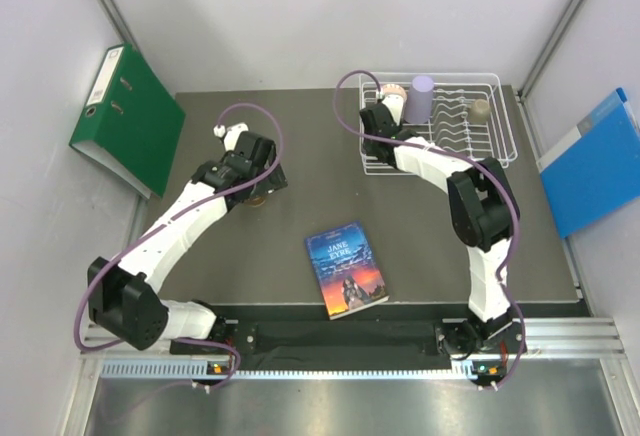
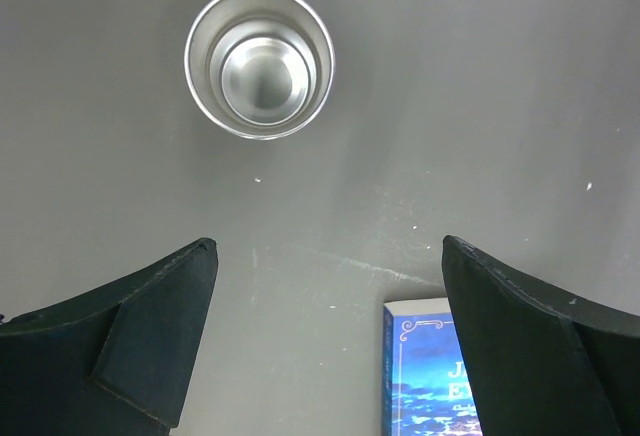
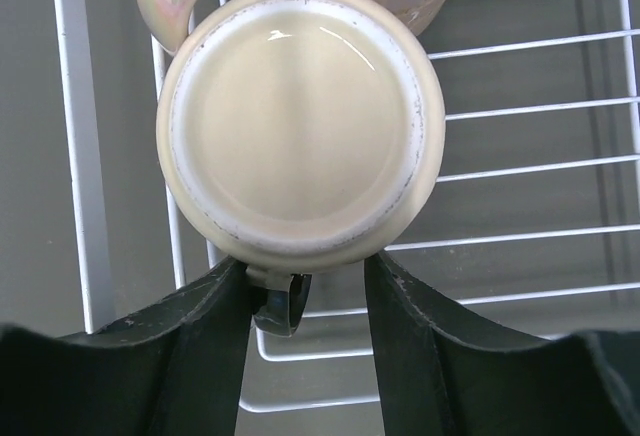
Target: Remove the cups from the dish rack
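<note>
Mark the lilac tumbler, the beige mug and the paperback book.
lilac tumbler (image 1: 421, 104): top view, its side wall.
beige mug (image 3: 300, 126): right wrist view, its upturned base.
paperback book (image 1: 347, 269): top view, front cover.

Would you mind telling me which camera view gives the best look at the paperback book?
The top external view: the paperback book lies whole on the table, cover up. The left wrist view catches only a blue corner of it; the right wrist view shows none of it.
</note>
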Robot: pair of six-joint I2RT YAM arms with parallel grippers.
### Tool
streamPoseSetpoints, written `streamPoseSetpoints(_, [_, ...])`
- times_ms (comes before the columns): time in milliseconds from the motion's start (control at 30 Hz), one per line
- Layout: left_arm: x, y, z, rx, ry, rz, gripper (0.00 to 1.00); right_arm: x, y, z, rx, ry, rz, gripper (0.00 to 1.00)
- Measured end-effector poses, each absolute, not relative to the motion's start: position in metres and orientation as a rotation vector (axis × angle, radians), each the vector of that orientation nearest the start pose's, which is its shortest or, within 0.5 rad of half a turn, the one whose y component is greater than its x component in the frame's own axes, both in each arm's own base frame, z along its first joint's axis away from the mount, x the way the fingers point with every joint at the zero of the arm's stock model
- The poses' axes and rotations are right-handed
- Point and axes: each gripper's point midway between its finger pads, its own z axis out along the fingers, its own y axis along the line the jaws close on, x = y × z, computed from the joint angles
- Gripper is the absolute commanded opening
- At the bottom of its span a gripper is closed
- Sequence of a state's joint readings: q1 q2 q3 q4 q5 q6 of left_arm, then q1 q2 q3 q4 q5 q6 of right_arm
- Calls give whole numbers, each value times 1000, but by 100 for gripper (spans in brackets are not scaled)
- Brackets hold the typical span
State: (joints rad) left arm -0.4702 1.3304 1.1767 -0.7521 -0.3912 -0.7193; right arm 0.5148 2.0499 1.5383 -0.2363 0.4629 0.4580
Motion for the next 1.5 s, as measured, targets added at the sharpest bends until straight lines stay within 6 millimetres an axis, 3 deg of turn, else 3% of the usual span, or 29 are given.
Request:
streamPoseSetpoints(100, [317, -114, 174, -452, 2352, -61, 98, 496, 210, 90, 173, 2213, -12, 24])
streamPoseSetpoints(300, [317, -114, 173, -448, 2352, -60, 98, 495, 215, 90, 179, 2204, -2, 21])
streamPoseSetpoints(500, [315, -114, 172, -448, 2350, -63, 98, 495, 216, 90, 187, 2199, 6, 29])
streamPoseSetpoints(833, [314, -114, 173, -447, 2344, -80, 98, 496, 218, 90, 198, 2182, 12, 32])
streamPoseSetpoints(1267, [312, -114, 169, -445, 2352, -79, 98, 494, 216, 90, 210, 2191, 1, 29])
streamPoseSetpoints(1333, [311, -115, 168, -445, 2356, -80, 98, 493, 216, 89, 211, 2202, -5, 23])
streamPoseSetpoints(1367, [311, -115, 167, -445, 2357, -82, 98, 492, 215, 89, 212, 2208, -8, 0])
streamPoseSetpoints(1500, [310, -116, 166, -450, 2363, -93, 98, 490, 216, 87, 227, 2227, -24, 0])
